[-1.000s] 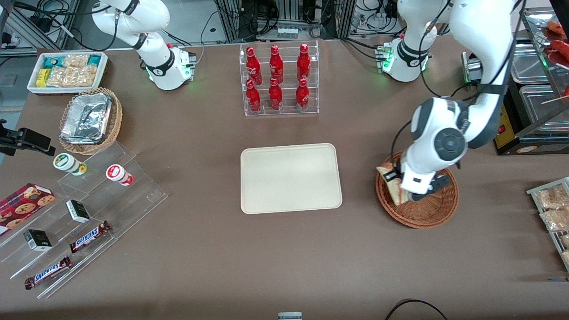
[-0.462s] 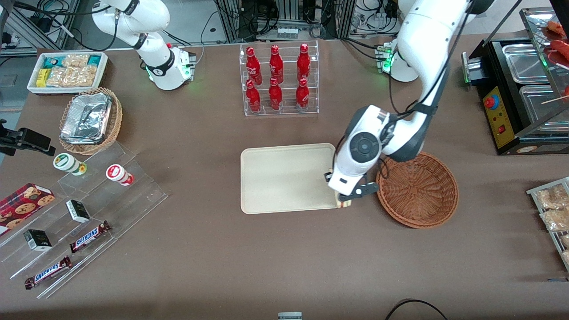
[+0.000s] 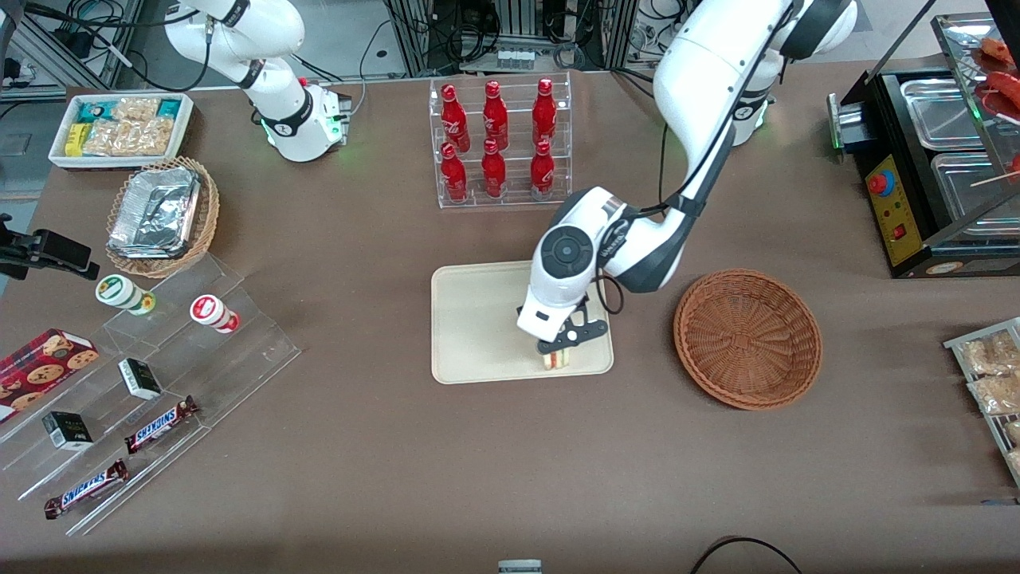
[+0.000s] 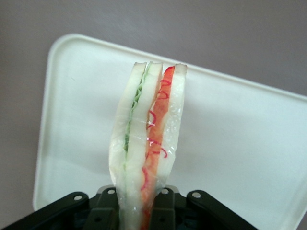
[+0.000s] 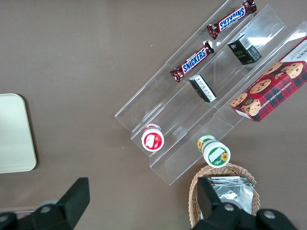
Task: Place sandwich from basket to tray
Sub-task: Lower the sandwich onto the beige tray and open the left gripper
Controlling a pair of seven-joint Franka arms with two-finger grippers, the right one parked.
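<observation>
My left gripper (image 3: 561, 351) hangs over the cream tray (image 3: 478, 319), near the corner nearest the front camera and the basket. It is shut on the sandwich (image 3: 559, 359), a white wedge with green, red and orange layers. In the left wrist view the sandwich (image 4: 146, 139) stands on edge between the black fingers (image 4: 163, 208), with the tray (image 4: 240, 143) under it. I cannot tell whether the sandwich touches the tray. The reddish-brown wicker basket (image 3: 747, 338) beside the tray, toward the working arm's end, holds nothing.
A clear rack of red bottles (image 3: 499, 142) stands farther from the camera than the tray. Acrylic steps with Snickers bars (image 3: 162, 424), small jars and a cookie box, a tan basket with foil container (image 3: 161, 214) and a white snack bin (image 3: 121, 127) lie toward the parked arm's end.
The gripper has carried the sandwich out of the basket, past the tray's edge, to a spot over the tray. The basket is left with nothing in it.
</observation>
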